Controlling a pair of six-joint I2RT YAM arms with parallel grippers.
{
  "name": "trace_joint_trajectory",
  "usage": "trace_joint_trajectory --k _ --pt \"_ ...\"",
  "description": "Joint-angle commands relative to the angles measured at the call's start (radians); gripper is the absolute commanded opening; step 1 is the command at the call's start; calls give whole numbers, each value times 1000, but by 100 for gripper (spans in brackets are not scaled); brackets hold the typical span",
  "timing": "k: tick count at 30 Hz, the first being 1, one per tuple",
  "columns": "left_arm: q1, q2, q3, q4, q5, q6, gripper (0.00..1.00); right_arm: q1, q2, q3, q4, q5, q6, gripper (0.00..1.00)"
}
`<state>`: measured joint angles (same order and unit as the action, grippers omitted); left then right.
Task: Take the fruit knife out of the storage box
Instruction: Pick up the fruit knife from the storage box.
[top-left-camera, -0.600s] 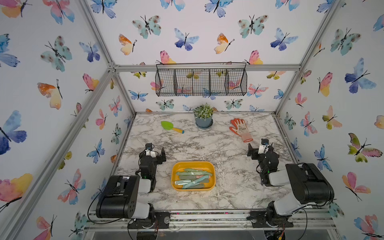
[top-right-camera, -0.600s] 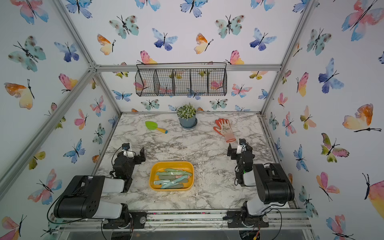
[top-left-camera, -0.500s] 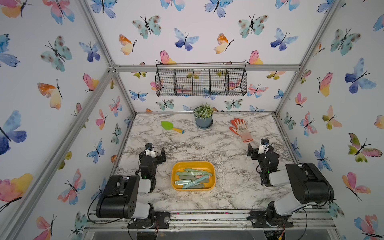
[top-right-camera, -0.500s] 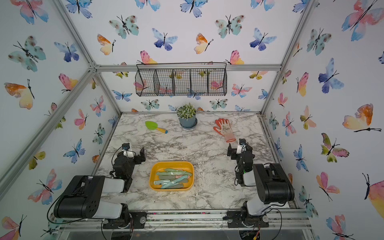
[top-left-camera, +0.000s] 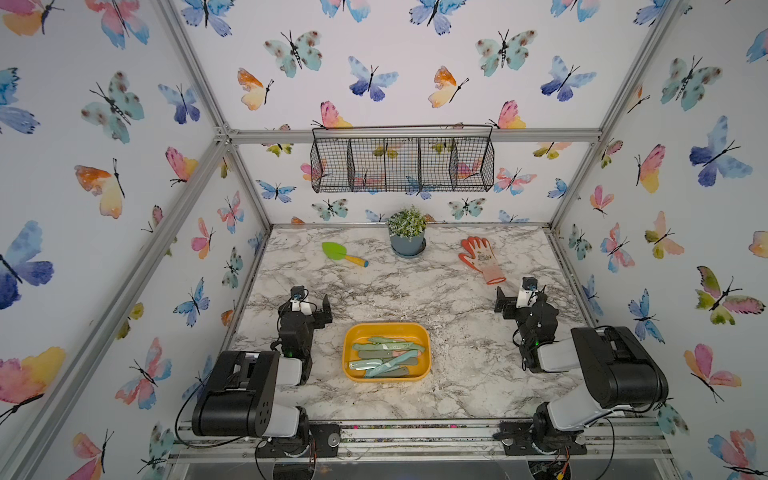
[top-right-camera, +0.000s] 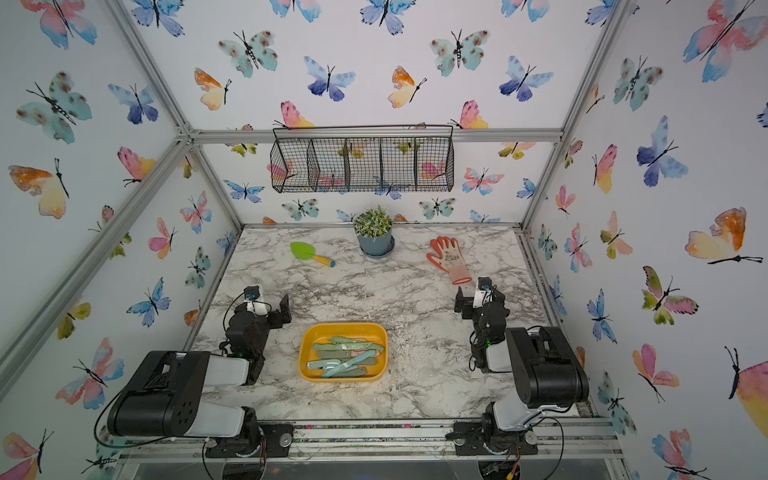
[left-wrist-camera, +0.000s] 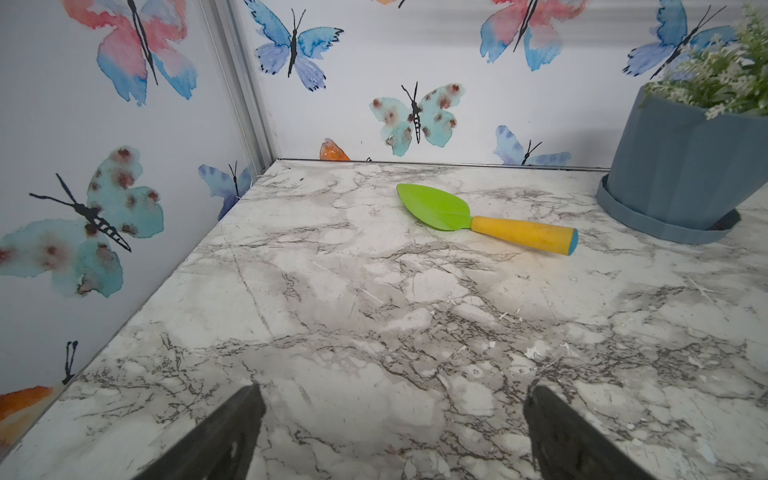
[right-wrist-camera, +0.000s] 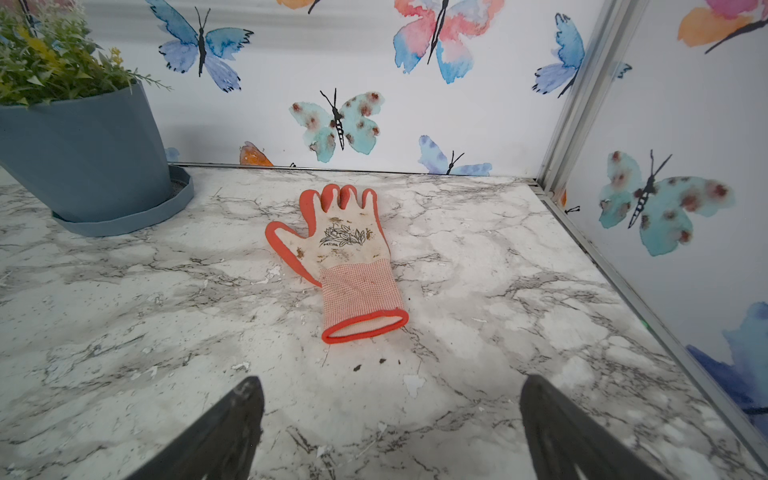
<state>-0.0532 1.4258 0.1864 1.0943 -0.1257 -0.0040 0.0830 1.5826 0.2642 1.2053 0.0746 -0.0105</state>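
The fruit knife lies untouched among the others in the storage box near the front edge of the bench, while my left gripper and right gripper hang wide open, empty, well apart from it, so the whole pickup is yet to come.

Bright, even, diffuse light fills the booth, and the marble table shows no glare. Shadows are soft and short: a dark one at the base of the plant pot and a faint one around the glove. In both top views the wide lens splays the metal frame bars and stretches the edges. In the wrist views the dark fingers are blurred, and a grey smeared band crosses the wall.
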Motion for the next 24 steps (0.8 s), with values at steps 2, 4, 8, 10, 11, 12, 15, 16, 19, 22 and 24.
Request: trace_joint_trajectory --k 2,4,8,10,11,12,15,16,19,22,24 --pt "5 -8 20 3 3 -4 99 1 8 -11 19 -2 1 98" --pt "5 -10 20 3 1 -3 98 2 9 -11 18 -2 1 98" --pt "4 -9 21 3 1 -4 99 2 10 -11 18 -1 1 98" --pt "4 -8 21 3 2 -4 98 1 8 -10 19 -2 1 98" --pt "4 -8 21 3 1 -4 98 2 9 -11 18 -3 0 98" --pt "4 -9 21 3 1 -4 99 2 8 -11 19 -2 0 98" --pt "5 -9 21 3 1 -4 98 2 9 -8 13 -5 2 98" --pt "5 -8 20 3 2 -3 98 2 7 -7 11 -3 2 98" --pt "5 -8 21 3 2 -4 98 1 8 -6 9 -4 2 98" --pt "6 -9 21 3 5 -5 98 1 5 -5 2 -6 3 98" --pt "8 -9 19 3 7 -5 98 2 5 -3 1 -5 3 98"
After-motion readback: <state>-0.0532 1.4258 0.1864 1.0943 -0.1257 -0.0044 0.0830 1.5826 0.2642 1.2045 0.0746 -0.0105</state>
